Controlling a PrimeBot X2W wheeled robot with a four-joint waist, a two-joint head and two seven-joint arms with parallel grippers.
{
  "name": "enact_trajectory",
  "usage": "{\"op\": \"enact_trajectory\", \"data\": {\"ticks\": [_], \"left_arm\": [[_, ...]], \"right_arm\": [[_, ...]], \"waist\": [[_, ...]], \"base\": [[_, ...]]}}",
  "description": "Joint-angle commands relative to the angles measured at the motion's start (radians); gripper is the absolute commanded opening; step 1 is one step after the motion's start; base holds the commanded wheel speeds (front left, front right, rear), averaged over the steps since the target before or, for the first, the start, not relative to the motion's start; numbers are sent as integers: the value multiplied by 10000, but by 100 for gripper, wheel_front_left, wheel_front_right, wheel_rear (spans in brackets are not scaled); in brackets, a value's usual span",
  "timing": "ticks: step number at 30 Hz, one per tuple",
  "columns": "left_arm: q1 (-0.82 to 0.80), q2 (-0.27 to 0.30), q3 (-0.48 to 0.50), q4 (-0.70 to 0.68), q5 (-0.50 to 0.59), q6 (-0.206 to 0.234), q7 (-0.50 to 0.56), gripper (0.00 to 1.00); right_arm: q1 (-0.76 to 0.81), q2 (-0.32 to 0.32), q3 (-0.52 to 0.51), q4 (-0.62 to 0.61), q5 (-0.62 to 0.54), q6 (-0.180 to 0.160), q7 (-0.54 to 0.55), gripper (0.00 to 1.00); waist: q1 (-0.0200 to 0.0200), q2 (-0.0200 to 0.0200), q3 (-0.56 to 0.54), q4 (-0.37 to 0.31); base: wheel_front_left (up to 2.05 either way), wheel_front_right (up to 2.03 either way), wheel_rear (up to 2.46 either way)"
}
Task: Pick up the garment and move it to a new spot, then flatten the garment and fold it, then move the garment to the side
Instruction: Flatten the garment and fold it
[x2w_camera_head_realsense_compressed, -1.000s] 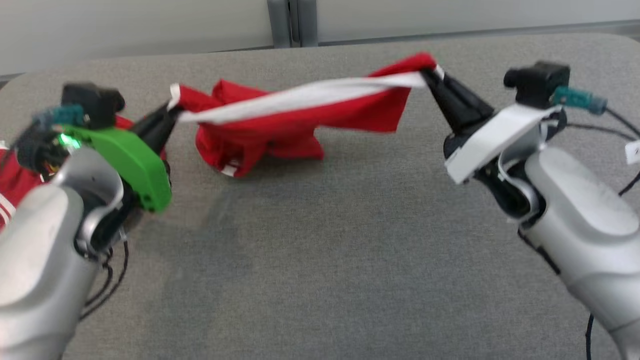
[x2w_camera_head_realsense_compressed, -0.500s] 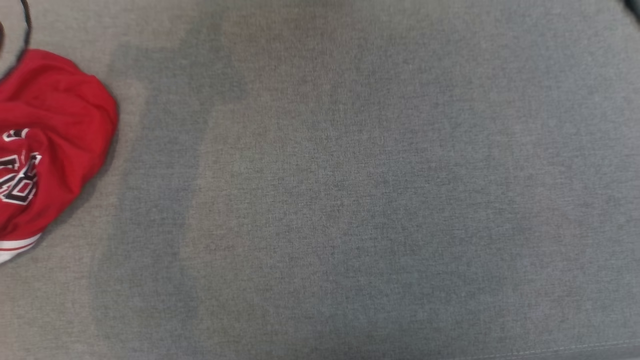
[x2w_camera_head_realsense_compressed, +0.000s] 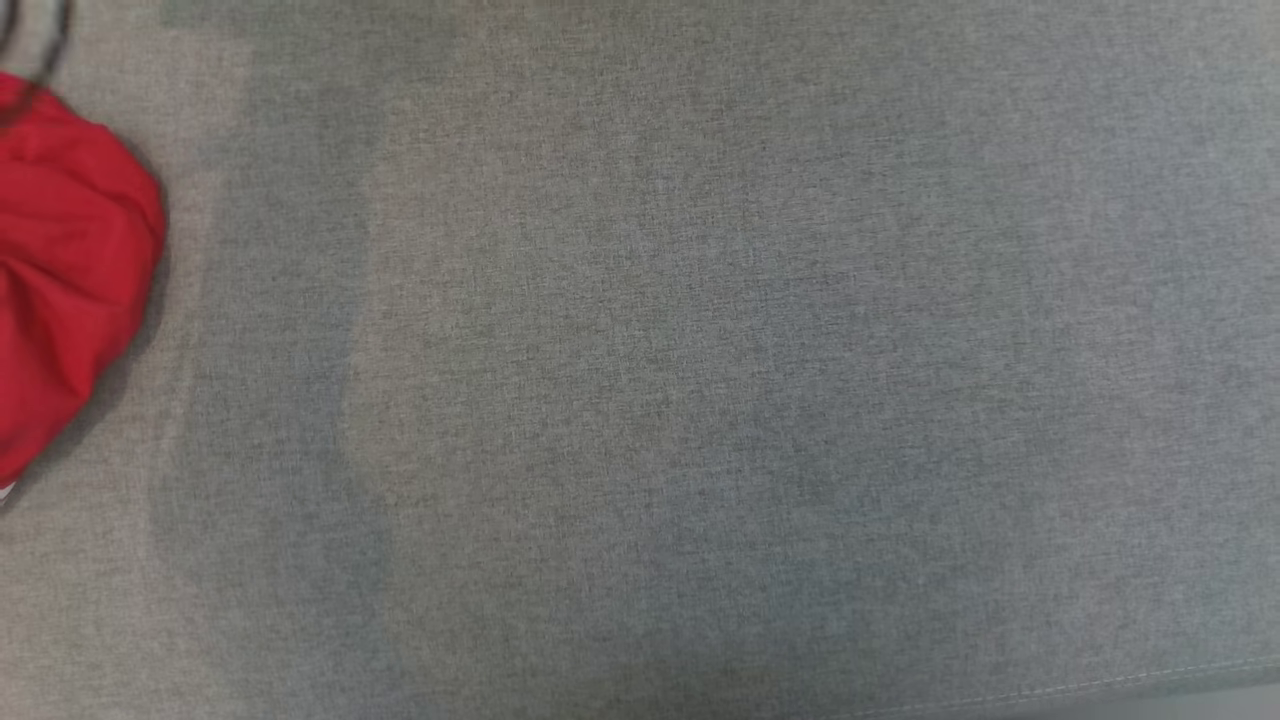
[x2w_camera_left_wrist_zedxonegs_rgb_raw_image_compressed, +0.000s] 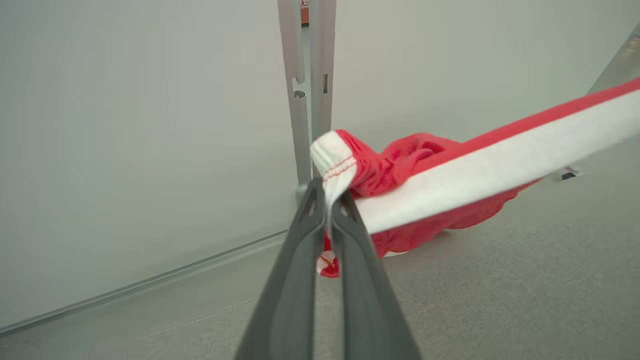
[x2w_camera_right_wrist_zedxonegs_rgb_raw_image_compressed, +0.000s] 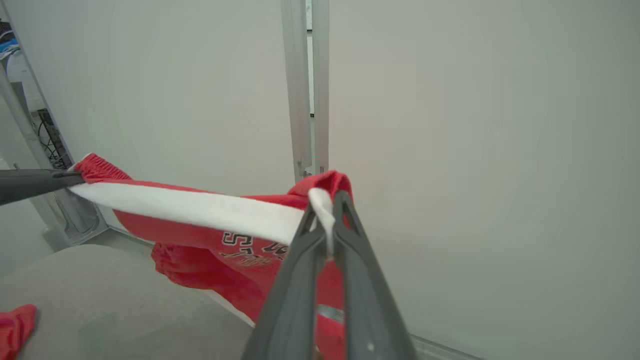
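A: How is the garment (x2w_camera_left_wrist_zedxonegs_rgb_raw_image_compressed: 415, 155) held?

B: It is gripped by its white side stripe. The left pincer (x2w_camera_left_wrist_zedxonegs_rgb_raw_image_compressed: 328, 198) is clamped on one end and the right pincer (x2w_camera_right_wrist_zedxonegs_rgb_raw_image_compressed: 326, 204) on the other. The stripe is drawn taut between them, above the worktop (x2w_camera_left_wrist_zedxonegs_rgb_raw_image_compressed: 500, 300) near its far edge. The red body is hung below, and whether it touches the worktop cannot be told.

A: What is needed for the move to be done well?

B: Even tension is wanted, so that the stripe is not pulled out of the thin tips. The cloth is best lifted clear before it is carried. It is then best lowered onto the bare middle, where it can be spread flat.

A: Is anything in the way?

B: A second red cloth (x2w_camera_head_realsense_compressed: 70, 280) is bunched toward the worktop's left edge, with a dark cable (x2w_camera_head_realsense_compressed: 62, 25) beside it. Both are to be avoided. A grey post (x2w_camera_left_wrist_zedxonegs_rgb_raw_image_compressed: 305, 75) and pale wall panels are seen behind the far edge.
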Motion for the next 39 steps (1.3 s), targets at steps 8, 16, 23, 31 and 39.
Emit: {"op": "enact_trajectory", "data": {"ticks": [8, 16, 23, 31, 39], "left_arm": [[2523, 1219, -1912, -570, -1506, 31, 557, 0], [5609, 1943, -2689, -1387, -3026, 57, 2473, 0], [7684, 2774, -3037, -3359, -4236, 940, 4487, 0], [9302, 4313, -3127, -7097, -5780, 2734, 6787, 0], [8722, 4591, -2890, -8680, -6379, 3703, 7862, 0]], "right_arm": [[2552, -1321, 2121, -1200, 995, -24, 710, 0], [5040, -2891, 3822, -2764, 2325, -34, 2701, 0], [6673, -4354, 4350, -4426, 2999, -47, 4425, 0], [7701, -6018, 4093, -6502, 3710, -67, 5791, 0], [7391, -6174, 3052, -6877, 3938, -84, 6341, 0]], "waist": [[-2, 0, -1579, -176], [-2, 0, -4030, -338], [-2, 0, -5343, -384], [-2, 0, -5664, -291], [-2, 0, -4427, 118]], "base": [[0, 0, 0], [0, 0, 0], [0, 0, 0], [0, 0, 0], [0, 0, 0]]}}
